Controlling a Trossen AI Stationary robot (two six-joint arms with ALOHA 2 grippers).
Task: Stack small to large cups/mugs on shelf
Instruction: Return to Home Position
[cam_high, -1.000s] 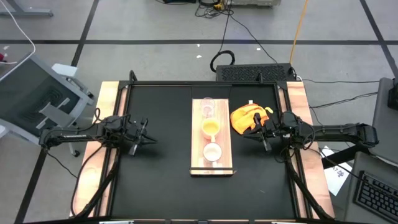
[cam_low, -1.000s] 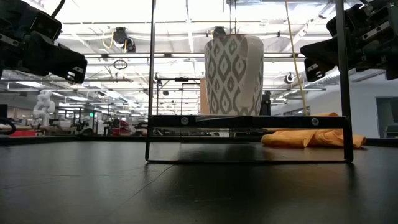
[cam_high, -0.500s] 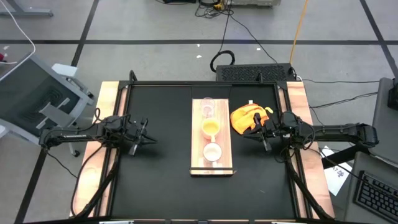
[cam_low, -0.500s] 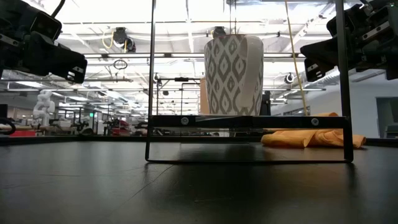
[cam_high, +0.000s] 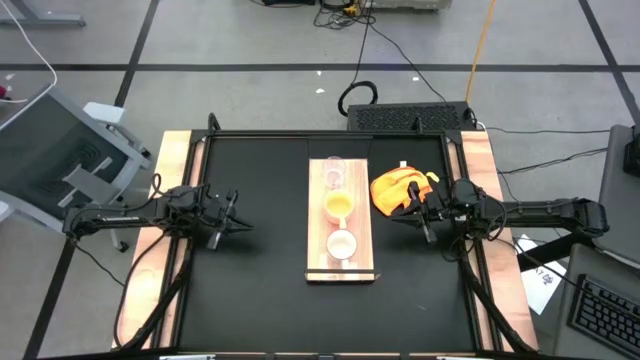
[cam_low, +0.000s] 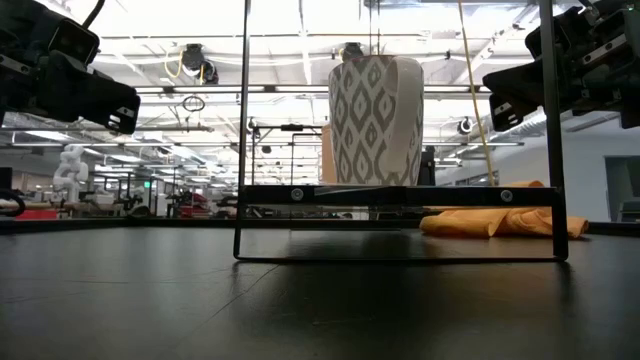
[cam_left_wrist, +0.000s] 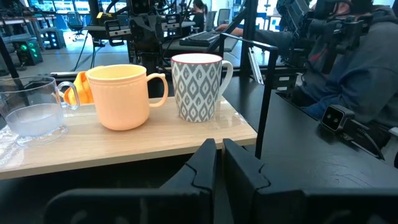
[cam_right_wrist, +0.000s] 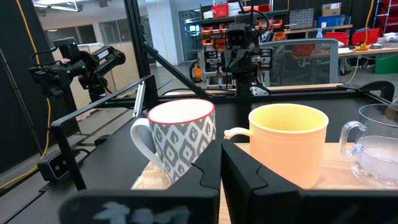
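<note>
Three cups stand in a row on the long light wooden shelf (cam_high: 341, 217) at the table's middle: the clear glass cup (cam_high: 334, 172) at the far end, the orange-yellow mug (cam_high: 338, 205) in the middle, the white patterned mug (cam_high: 342, 243) nearest. They also show in the left wrist view: the glass cup (cam_left_wrist: 34, 115), the orange-yellow mug (cam_left_wrist: 118, 96), the white mug (cam_left_wrist: 196, 86). My left gripper (cam_high: 235, 212) is shut and empty, left of the shelf. My right gripper (cam_high: 408, 212) is shut and empty, right of the shelf, beside the orange-yellow cloth (cam_high: 400, 186).
The orange-yellow cloth lies crumpled on the black tabletop right of the shelf's far half. A thin black metal frame (cam_low: 400, 255) stands around the table. A person sits beyond the table in the left wrist view (cam_left_wrist: 360, 68). Bare tabletop lies left of the shelf.
</note>
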